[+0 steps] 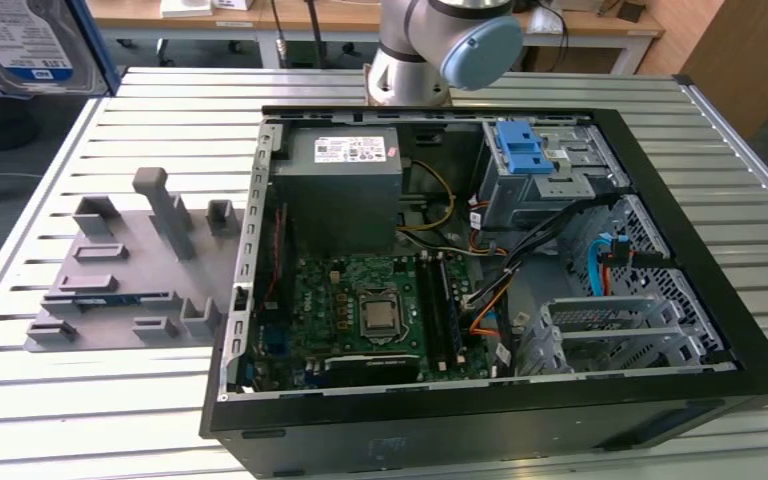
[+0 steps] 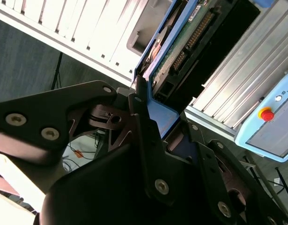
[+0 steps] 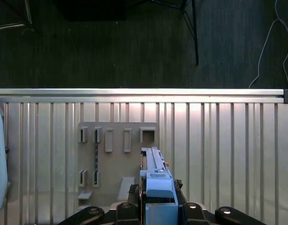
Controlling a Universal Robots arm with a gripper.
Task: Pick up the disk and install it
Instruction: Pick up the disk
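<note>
Slatted metal table point(image 1: 37, 400), carrying 1 open computer case point(image 1: 491, 420) and, just beside it on the exterior view's left, 1 grey slotted holder point(image 1: 104, 290). 1 disk point(image 1: 21, 45), silver with blue-and-white label and blue bracket, aloft at the exterior view's upper left, off the table. 1 gripper point(image 3: 158, 209), jaws clamped on the disk in both wrist views; holder visible beyond the disk in the first wrist view.

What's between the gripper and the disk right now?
Nothing. In the first wrist view the gripper is shut directly on the disk, gripping its blue bracket with no gap.
</note>
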